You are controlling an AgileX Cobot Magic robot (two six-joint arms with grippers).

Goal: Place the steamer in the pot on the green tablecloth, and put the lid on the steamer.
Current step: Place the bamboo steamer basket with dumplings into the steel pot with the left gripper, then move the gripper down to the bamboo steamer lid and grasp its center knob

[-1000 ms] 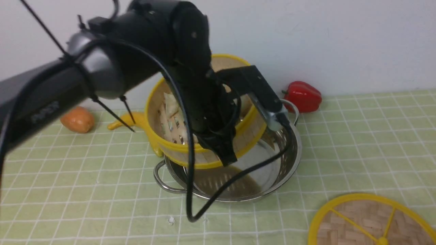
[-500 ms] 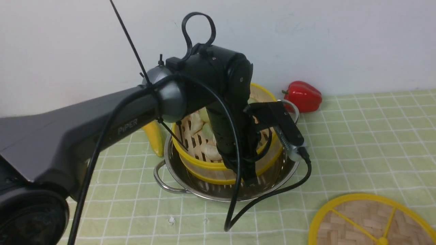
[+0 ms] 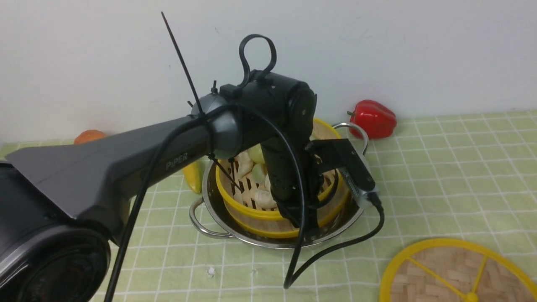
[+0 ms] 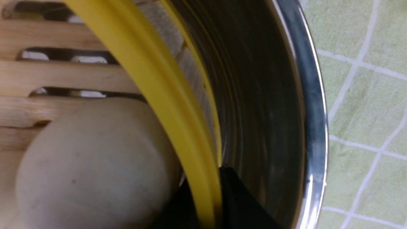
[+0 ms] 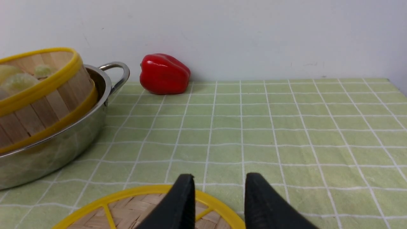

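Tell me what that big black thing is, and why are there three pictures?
It is the robot's left arm; there are two arms. One picture looks out from between the arms. The other two come from little cameras on each wrist. The left gripper pinches the yellow rim of the steamer, which is in the pot on the green tablecloth. The right gripper hangs open at the edge of the lid. A red pepper lies by the wall.

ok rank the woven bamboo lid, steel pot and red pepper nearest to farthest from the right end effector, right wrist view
1. woven yellow-rimmed lid, directly below
2. shiny steel pot, on its left
3. red bell pepper, by the wall
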